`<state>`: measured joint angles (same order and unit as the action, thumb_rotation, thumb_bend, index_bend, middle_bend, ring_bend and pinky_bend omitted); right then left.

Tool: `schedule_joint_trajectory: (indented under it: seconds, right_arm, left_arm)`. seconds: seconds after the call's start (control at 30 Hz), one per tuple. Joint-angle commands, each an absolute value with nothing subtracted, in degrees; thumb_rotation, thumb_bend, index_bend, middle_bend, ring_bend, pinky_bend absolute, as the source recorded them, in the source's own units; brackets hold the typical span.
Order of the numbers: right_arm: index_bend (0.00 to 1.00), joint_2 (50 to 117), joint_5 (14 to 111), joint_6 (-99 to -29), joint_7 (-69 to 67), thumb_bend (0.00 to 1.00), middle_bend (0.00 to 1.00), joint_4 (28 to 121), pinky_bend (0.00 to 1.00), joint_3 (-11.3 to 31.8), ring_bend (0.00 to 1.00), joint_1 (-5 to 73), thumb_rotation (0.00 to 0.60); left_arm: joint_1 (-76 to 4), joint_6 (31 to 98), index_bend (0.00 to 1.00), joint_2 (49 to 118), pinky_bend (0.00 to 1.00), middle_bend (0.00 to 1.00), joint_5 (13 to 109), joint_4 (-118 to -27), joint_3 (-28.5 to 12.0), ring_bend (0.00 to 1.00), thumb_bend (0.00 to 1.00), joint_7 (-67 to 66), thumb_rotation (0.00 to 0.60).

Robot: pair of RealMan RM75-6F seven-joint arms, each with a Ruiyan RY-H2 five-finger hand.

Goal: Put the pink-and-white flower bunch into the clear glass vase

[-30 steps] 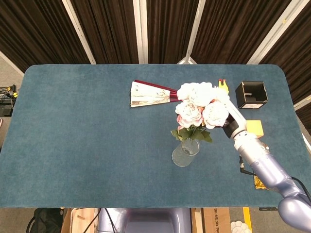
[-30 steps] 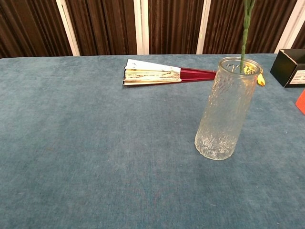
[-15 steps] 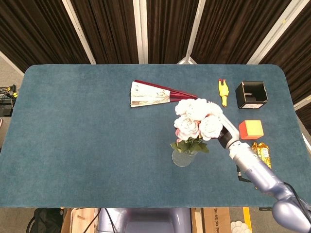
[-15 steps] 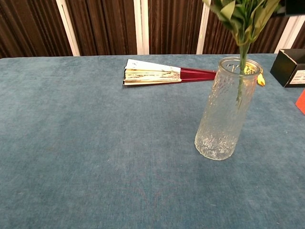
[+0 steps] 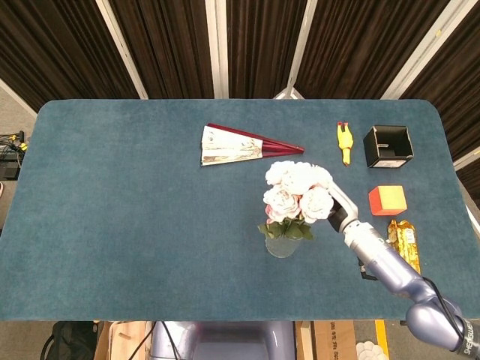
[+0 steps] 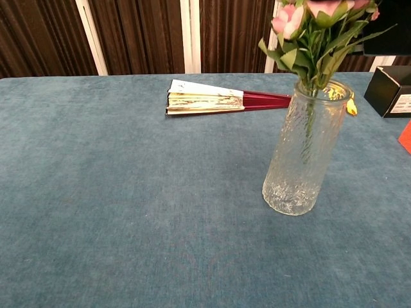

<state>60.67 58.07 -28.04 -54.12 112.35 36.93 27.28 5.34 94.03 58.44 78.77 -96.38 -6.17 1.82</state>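
Observation:
The pink-and-white flower bunch (image 5: 296, 191) stands over the clear glass vase (image 5: 283, 246) right of the table's middle. In the chest view its green stems (image 6: 309, 122) reach down inside the vase (image 6: 292, 173), and the leaves and pink blooms (image 6: 314, 25) sit just above the rim. My right hand (image 5: 335, 204) holds the bunch from the right side, mostly hidden behind the blossoms, with the forearm running off to the lower right. My left hand shows in neither view.
A folded fan (image 5: 240, 144) lies behind the vase. To the right are a yellow toy (image 5: 344, 139), a black open box (image 5: 388, 146), an orange cube (image 5: 386, 199) and a gold packet (image 5: 403, 244). The blue table top (image 5: 112, 187) spreads to the left.
My right hand has lowered the bunch and drawn it nearer. The stems have slid deeper into the vase, and the leaves and blooms have dropped to the rim.

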Motion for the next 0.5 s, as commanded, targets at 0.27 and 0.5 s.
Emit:
schedule_joint_trajectory:
  seconds: [0.27,0.5]
  right_arm:
    - [0.53,62.29,62.78,-25.60,-57.64,0.24,0.38,110.70,0.08,35.78,0.32,26.84,0.600]
    - [0.30,62.15,69.98,-23.58,-61.97,0.21,0.18,109.96,0.02,36.11,0.14,25.59,0.600]
  left_arm:
    - [5.41,94.03,0.07,58.29,0.02,0.00,78.74,-96.43,-6.18,0.00,0.25,2.21,0.600]
    - [5.45,94.04,0.07,58.21,0.02,0.00,78.62,-96.35,-6.22,0.00,0.25,2.46,0.600]
